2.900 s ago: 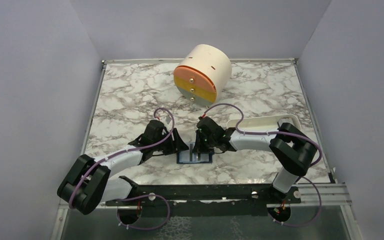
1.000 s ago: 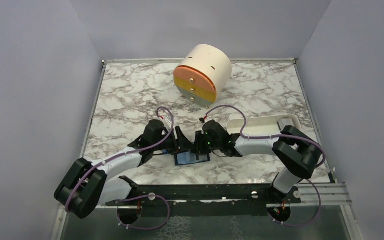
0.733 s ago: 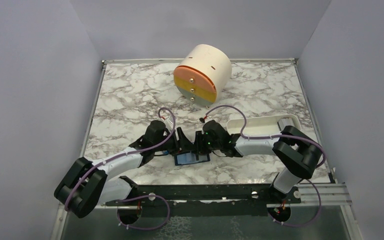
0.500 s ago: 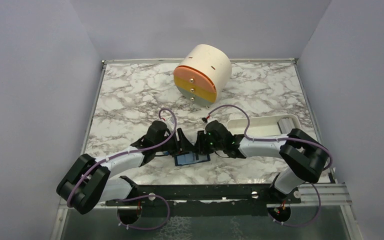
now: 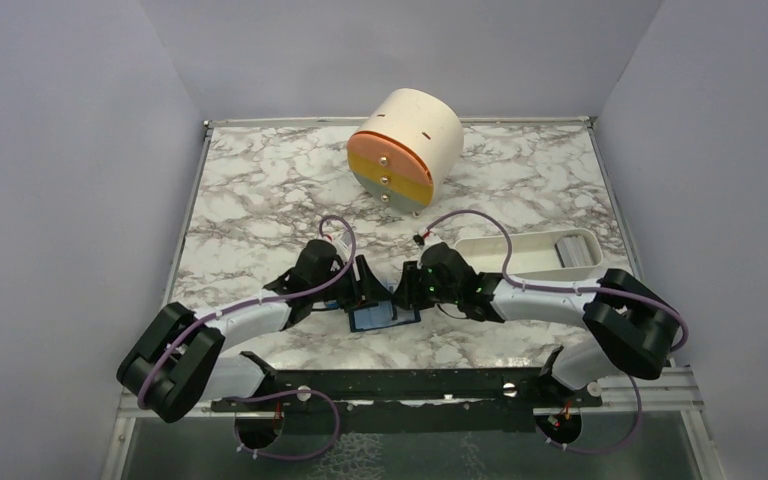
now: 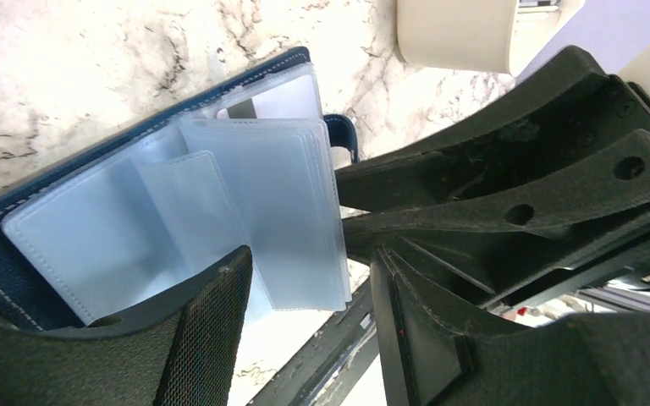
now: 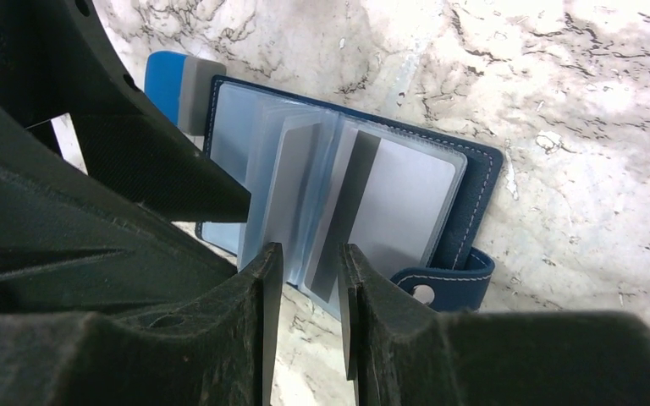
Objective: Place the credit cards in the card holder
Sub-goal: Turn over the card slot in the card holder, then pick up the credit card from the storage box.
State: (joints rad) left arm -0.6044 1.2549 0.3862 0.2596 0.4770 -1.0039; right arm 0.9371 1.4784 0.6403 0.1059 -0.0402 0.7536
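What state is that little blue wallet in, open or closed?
Open: the wallet lies spread on the marble table, clear sleeves fanned out, snap tab undone.

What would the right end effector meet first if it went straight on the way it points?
Most likely the card holder: its clear sleeves stand fanned right ahead of the right end effector, though depth is unclear.

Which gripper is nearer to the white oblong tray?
Right. The right gripper is at the edge of the card holder that faces the white tray. The left gripper is over the holder's opposite side, farther from the tray.
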